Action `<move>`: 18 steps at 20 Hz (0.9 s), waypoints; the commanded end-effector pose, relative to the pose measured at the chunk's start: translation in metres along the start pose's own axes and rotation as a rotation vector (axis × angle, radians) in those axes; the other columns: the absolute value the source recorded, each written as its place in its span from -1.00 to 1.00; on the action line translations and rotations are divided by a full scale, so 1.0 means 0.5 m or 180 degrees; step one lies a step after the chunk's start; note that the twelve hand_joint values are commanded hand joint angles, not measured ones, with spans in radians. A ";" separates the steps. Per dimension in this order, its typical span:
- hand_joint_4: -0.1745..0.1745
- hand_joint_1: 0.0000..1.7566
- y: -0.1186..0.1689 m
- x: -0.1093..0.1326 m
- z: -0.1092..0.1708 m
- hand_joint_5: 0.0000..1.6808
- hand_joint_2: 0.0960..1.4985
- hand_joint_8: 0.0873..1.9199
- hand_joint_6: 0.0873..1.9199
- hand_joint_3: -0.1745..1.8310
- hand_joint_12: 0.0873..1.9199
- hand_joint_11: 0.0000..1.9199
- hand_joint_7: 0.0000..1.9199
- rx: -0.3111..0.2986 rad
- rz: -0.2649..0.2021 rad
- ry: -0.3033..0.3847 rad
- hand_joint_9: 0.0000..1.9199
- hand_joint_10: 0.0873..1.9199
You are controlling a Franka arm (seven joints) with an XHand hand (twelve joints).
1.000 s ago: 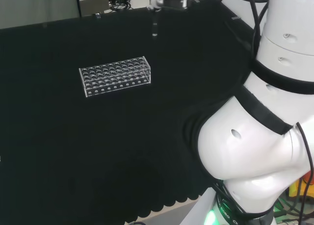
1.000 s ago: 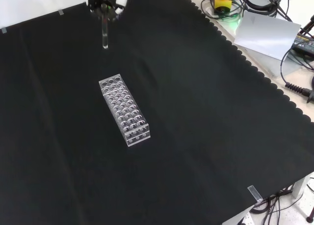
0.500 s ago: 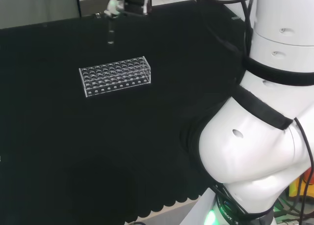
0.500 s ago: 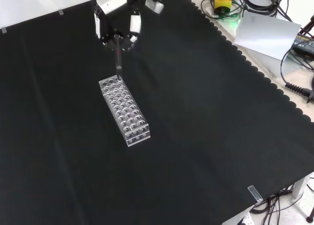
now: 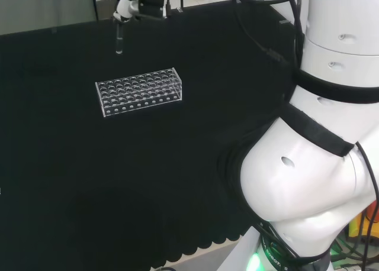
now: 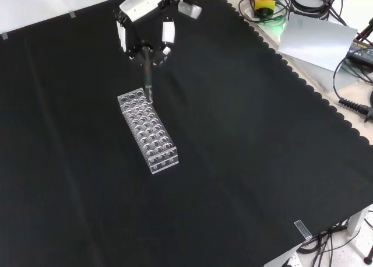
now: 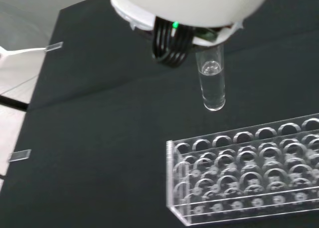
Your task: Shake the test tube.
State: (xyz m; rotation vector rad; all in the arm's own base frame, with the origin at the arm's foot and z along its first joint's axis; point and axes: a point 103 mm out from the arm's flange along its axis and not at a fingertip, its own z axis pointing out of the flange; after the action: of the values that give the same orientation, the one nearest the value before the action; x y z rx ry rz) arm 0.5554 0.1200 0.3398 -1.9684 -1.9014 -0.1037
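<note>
Above a bench draped in black cloth [image 6: 245, 139], the robot's hand [image 6: 144, 29] is holding a clear test tube [image 6: 148, 79] by its upper end, its fingers [image 6: 167, 32] curling in around the top of the tube and pinching it; the tube is hanging upright, its rounded bottom pointing down and clear of the cloth. In the front view the hand is reaching in from the top, and the tube's lower end is sitting over the far end of a clear plastic tube rack [image 6: 148, 129], which is lying lengthwise on the cloth; whether the tip is directly above the rack or beyond it is hard to judge from this angle. In the head view the tube [image 5: 119, 40] is hanging beyond the rack [image 5: 139, 92], near its left end, with the hand [image 5: 127, 3] at the top edge. From the wrist camera the tube [image 7: 211, 78] is showing close up, open space lying between its rounded end and the rack's [image 7: 244, 173] rows of holes; the tube looks transparent, and any contents cannot be made out.
</note>
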 end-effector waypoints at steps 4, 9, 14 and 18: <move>-1.00 0.50 -0.023 -0.200 -0.061 0.48 -0.28 -0.29 -0.30 -0.06 -0.05 0.19 0.35 -0.0147 0.0555 -0.0357 0.61 -0.37; -1.00 0.50 -0.051 -0.326 -0.103 0.48 -0.28 -0.29 -0.30 -0.06 -0.05 0.19 0.35 -0.0237 0.0952 -0.0485 0.61 -0.37; -1.00 0.50 -0.068 -0.393 -0.129 0.48 -0.28 -0.29 -0.30 -0.06 -0.05 0.19 0.35 -0.0271 0.1215 -0.0576 0.61 -0.37; -1.00 0.50 -0.062 -0.377 -0.128 0.48 -0.28 -0.29 -0.30 -0.06 -0.05 0.19 0.35 -0.0277 0.1148 -0.0525 0.61 -0.37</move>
State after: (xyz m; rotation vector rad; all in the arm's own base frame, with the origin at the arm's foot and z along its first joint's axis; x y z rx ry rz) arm 0.5254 -0.0835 0.3430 -2.4239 -1.6207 0.0979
